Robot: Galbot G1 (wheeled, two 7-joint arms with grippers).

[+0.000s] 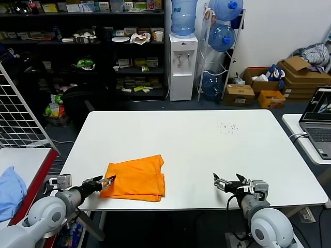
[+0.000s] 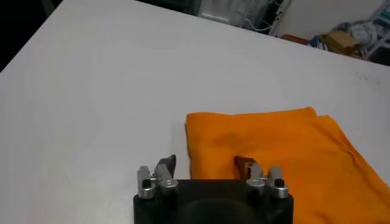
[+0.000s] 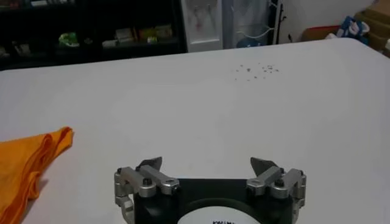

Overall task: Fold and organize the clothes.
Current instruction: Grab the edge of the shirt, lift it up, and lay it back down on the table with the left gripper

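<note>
The orange T-shirt [image 1: 135,179] lies folded into a compact rectangle on the white table [image 1: 207,139], near the front edge on the left. No lettering or collar shows. My left gripper [image 1: 105,182] is open at the shirt's left edge, low over the table; in the left wrist view [image 2: 206,163] one finger is over the bare table and the other over the orange fabric [image 2: 274,152], holding nothing. My right gripper [image 1: 223,181] is open and empty at the front edge, well right of the shirt. The right wrist view [image 3: 207,163] shows the shirt's folded edge [image 3: 27,164] off to the side.
A light blue cloth [image 1: 10,191] lies on a side table at the far left, beside a wire grid. A laptop [image 1: 319,121] sits on a desk at the right. Small dark specks [image 1: 228,127] mark the table's far right part. Shelves and a water dispenser stand behind.
</note>
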